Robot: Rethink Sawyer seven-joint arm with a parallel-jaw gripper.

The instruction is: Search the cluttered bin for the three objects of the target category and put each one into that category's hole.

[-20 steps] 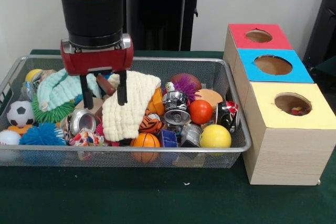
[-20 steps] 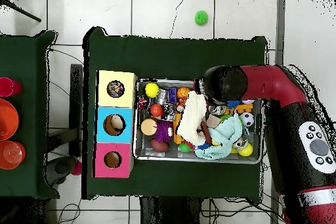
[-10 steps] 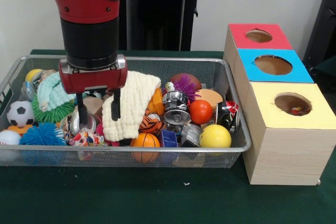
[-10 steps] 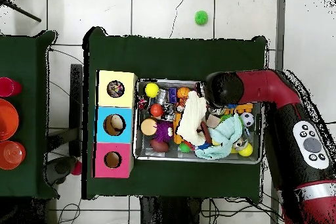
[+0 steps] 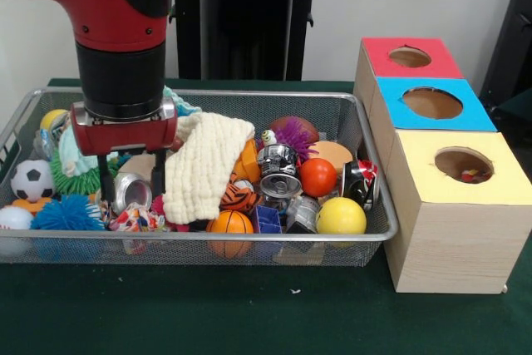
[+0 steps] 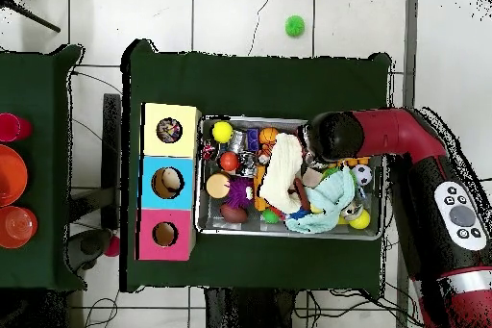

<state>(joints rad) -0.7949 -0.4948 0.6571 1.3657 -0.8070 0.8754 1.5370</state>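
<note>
Gripper [image 5: 131, 184] down low in the left part of the bin [image 5: 249, 239], fingers apart and holding nothing. One dark finger at each side of a shiny can [image 5: 131, 192]. Hanging right above a small confetti cloth [image 5: 133, 219], white with red, blue and yellow dots, near the lower left of the front view, close behind the front wall. Most likely spread like that to drop down over the cloth and pinch it.

Cloth bunched in a little heap, squeezed between a blue spiky ball [image 5: 66, 214] on its left and a pink thing on its right. Long way running left to right in the front view; no clear pointed end. Only this one confetti cloth plain to see; others maybe buried.

Cream waffle cloth [image 5: 206, 164] draped over the pile just right of the gripper, in the middle of the frame. Mint towel [image 6: 332, 199] behind the arm, easier to see from above. Soccer ball [image 5: 32, 180] at far left.

Three boxes at the right side: red hole [image 5: 410, 56] at the back, blue hole [image 5: 432, 103] in the middle, yellow hole [image 5: 464, 164] at the front, all well apart from the cloth.
</note>
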